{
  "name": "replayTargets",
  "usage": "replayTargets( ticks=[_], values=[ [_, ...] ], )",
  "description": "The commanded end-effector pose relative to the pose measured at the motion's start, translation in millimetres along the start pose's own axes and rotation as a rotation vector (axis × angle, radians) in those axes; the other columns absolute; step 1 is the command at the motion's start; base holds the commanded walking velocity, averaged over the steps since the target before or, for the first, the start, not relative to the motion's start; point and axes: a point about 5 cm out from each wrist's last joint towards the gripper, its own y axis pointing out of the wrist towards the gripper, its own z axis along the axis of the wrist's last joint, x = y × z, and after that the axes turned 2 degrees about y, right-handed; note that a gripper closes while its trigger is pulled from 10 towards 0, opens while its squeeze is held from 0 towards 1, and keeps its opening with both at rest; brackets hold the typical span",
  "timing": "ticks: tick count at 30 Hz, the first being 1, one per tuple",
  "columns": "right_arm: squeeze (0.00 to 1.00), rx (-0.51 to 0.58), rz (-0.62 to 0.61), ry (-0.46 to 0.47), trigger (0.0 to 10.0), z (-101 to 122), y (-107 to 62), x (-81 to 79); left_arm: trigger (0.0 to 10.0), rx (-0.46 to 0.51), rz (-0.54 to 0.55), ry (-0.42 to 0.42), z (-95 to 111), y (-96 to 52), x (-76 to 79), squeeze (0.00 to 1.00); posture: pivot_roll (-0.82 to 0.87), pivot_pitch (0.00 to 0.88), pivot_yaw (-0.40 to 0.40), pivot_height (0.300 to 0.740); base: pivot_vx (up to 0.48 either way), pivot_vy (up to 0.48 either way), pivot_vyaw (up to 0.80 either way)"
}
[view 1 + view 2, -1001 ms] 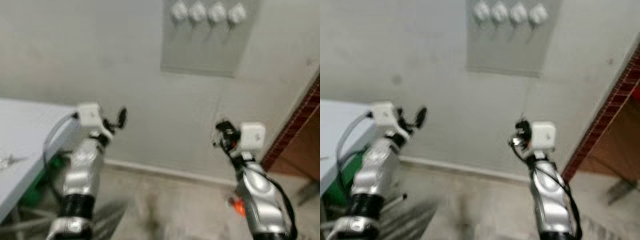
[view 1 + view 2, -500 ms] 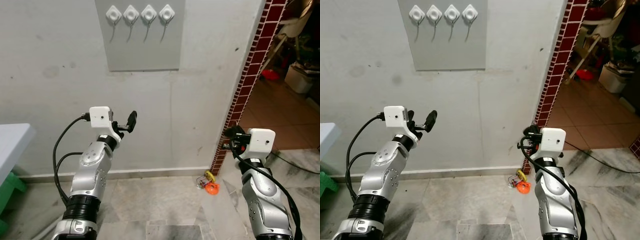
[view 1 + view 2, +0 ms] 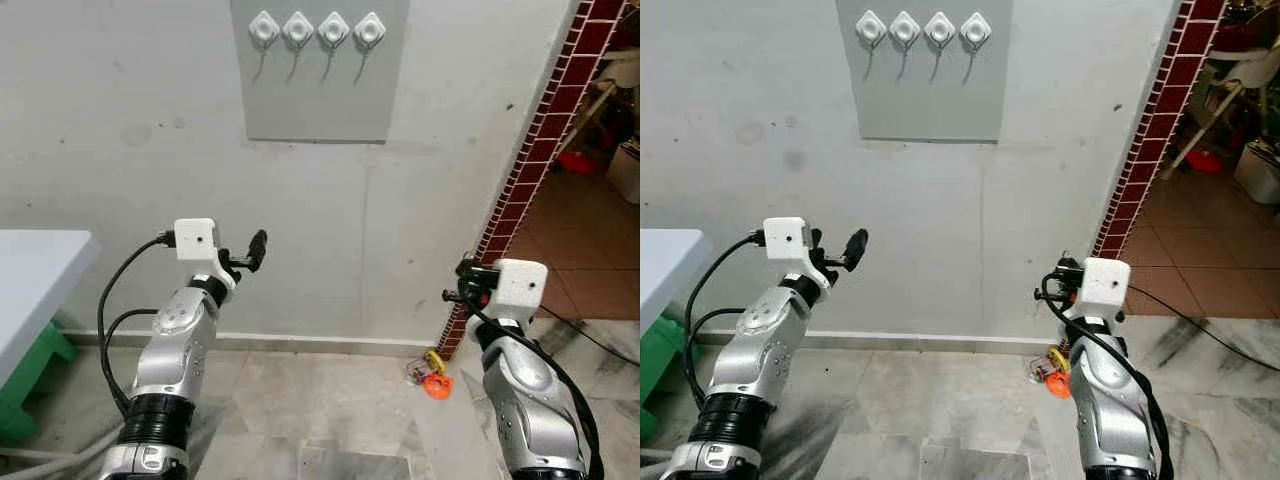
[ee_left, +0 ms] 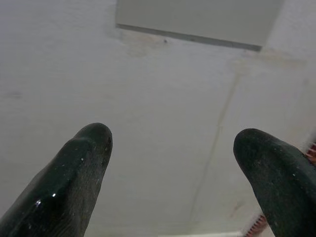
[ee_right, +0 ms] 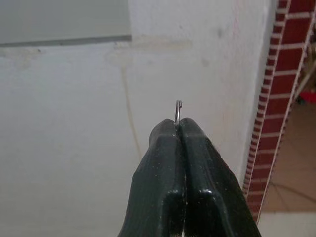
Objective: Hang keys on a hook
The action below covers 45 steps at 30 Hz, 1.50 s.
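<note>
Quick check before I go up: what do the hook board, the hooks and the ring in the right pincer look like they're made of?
Hook board: flat matt grey panel, probably painted board or plastic; no grain shows. Hooks: glossy white diamond-shaped bases, likely plastic, with thin grey wire-like prongs, probably metal. Ring: thin, shiny, grey, looks like steel wire, clamped in the shut right pincer.

Key ring (image 5: 178,109): a thin arc shows above the pinched fingertips (image 5: 168,133) of the right gripper (image 5: 178,126); remainder hidden between them. Grey panel (image 4: 197,19) cut off by frame edge. Small orange object (image 3: 436,384) on floor: too small to identify.
</note>
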Motion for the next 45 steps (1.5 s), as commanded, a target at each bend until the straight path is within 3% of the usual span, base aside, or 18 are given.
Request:
replayTargets(
  ticks=[1, 5, 9, 25, 39, 45],
  values=[
    [0.0, 0.047, 0.031, -0.044, 10.0, 10, -0.7, -3.7, 10.0, 0.007, -0.051, 0.029, 2, -2.5, 3.6, 0.0, -0.05, 0.0, 0.029, 0.74, 0.0, 0.0, 0.0],
    [0.0, 0.047, 0.071, -0.055, 10.0, 12, -1.2, -6.5, 10.0, 0.007, -0.112, 0.035, 1, -4.5, 11.2, 0.0, -0.05, 0.0, 0.029, 0.74, 0.129, 0.0, 0.0],
    [0.0, 0.063, 0.124, -0.112, 10.0, 12, -4.0, -7.9, 10.0, 0.022, -0.161, 0.1, 3, -7.1, 15.8, 0.0, -0.05, 0.0, 0.029, 0.74, 0.0, 0.0, 0.0],
    [0.0, 0.083, 0.147, -0.187, 10.0, 20, -1.4, 2.8, 10.0, 0.031, -0.162, 0.181, 14, -8.5, -7.5, 0.0, -0.05, 0.0, 0.03, 0.74, 0.0, 0.0, 0.0],
    [0.0, 0.118, 0.15, -0.167, 10.0, 26, 2.0, -2.2, 10.0, 0.036, -0.169, 0.172, 10, -10.6, -2.3, 0.0, -0.05, 0.0, 0.029, 0.74, 0.141, 0.0, 0.0],
    [0.0, 0.127, 0.155, -0.165, 10.0, 28, 3.5, -2.5, 10.0, 0.046, -0.144, 0.182, 16, -8.5, -11.4, 0.0, -0.04, 0.0, 0.029, 0.74, 0.329, 0.0, 0.0]
  ],
)
